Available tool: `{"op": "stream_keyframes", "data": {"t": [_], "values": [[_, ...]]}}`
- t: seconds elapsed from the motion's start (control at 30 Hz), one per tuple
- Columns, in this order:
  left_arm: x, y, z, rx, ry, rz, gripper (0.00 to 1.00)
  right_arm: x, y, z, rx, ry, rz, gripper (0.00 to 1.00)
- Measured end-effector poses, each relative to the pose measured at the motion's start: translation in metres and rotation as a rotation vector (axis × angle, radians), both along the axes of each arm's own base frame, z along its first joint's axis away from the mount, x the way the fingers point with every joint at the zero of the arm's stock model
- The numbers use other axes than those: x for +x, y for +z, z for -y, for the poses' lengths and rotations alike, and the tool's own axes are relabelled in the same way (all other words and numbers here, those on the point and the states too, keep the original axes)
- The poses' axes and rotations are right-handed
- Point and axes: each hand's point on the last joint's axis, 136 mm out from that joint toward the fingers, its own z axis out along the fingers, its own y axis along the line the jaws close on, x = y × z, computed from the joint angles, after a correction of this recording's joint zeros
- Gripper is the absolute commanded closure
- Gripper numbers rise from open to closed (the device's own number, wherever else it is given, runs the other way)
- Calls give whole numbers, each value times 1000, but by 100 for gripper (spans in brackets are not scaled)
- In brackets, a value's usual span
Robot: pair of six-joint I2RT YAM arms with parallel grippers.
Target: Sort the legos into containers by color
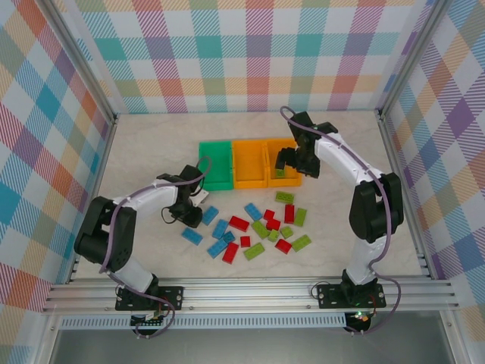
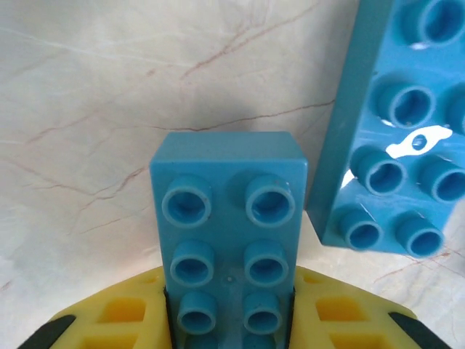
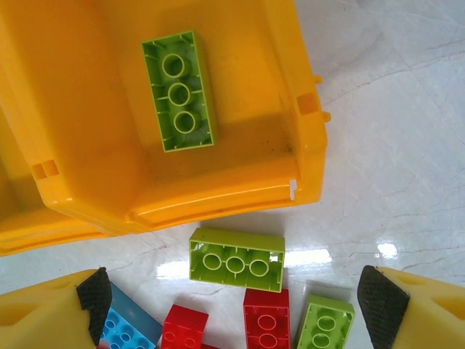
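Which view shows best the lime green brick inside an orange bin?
Right wrist: the lime green plastic brick is close, unobstructed, underside up. Top external gives a tiny patch beside the right claw.

The tabletop is pale, veined and stone-look, polished and glossy, throwing back light. The orange bin is smooth plastic, faintly scuffed and speckled inside. The blue brick is shiny moulded plastic with a soft sheen on its studs. The right pincer has matt yellow fingers faced with black, grainy pads. The front rail is brushed metal.
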Motion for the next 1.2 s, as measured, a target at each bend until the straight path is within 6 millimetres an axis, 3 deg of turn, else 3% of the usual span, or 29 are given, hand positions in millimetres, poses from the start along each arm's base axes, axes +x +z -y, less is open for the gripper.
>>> {"op": "stream_keyframes", "data": {"t": [0.2,0.33,0.47,0.53,0.63,0.77,0.9,1.0,1.2], "values": [[16,39,-2,-8,38,123,76,-4,-5,1,-5,0,-14,12],[37,82,1,-44,82,244,73,-8,-3,4,-7,5,5,12],[68,125,16,-123,133,353,74,-23,2,12,-38,27,31,13],[88,137,27,-159,160,370,74,-35,0,14,-43,34,32,13],[120,133,46,-197,206,346,74,-57,-11,19,-52,37,5,13],[149,99,64,-215,288,263,72,-85,-40,21,-50,7,-72,10],[151,68,68,-207,364,183,72,-99,-56,15,-48,-8,-101,9],[156,65,71,-212,403,171,71,-99,-59,8,-31,-16,-91,9],[165,71,76,-251,470,187,54,-100,-65,4,3,-30,-87,9]]}}
